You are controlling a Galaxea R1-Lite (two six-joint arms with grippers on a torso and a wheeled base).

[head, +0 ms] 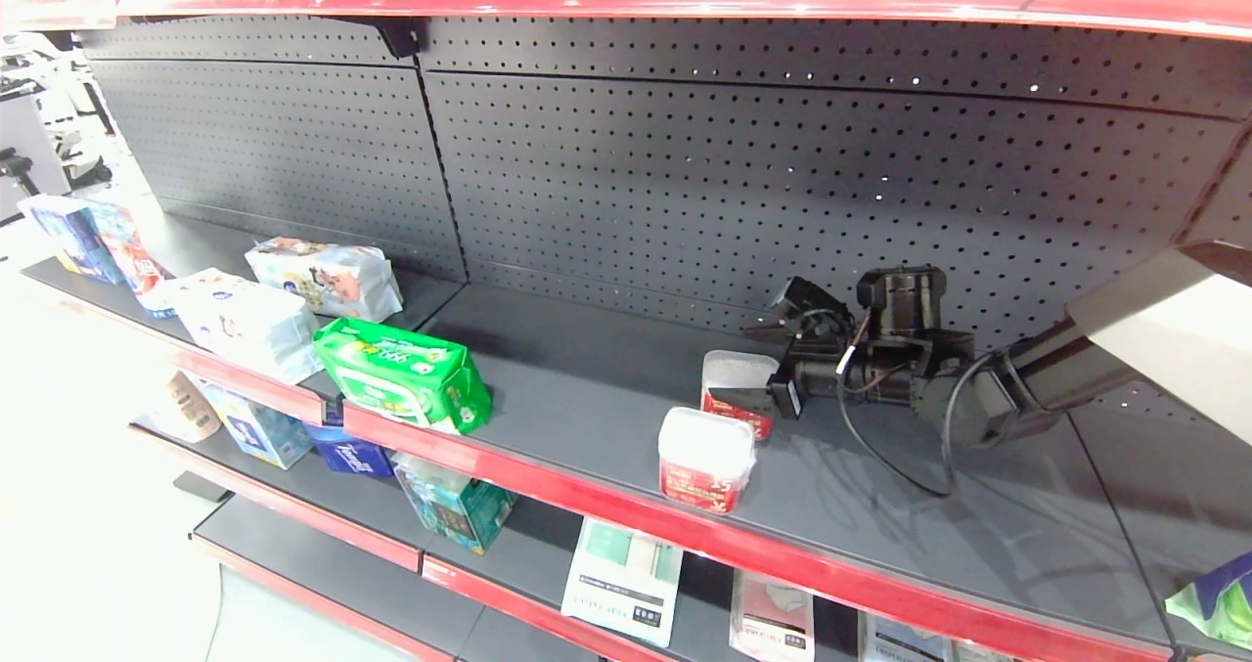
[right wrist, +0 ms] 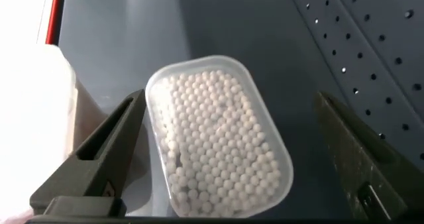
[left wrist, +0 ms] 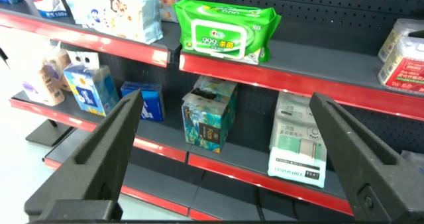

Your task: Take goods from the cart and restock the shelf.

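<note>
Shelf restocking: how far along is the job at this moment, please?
Done: the front swab box stands near the edge of the shelf. In hand: the right pincer is open around the second swab box, which stands on the shelf behind the first. Left: probably drawing that pincer away; the left pincer is open and empty, so more goods may follow.

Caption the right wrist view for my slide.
Open fingers of the right gripper straddle a bead tub on the shelf.
</note>
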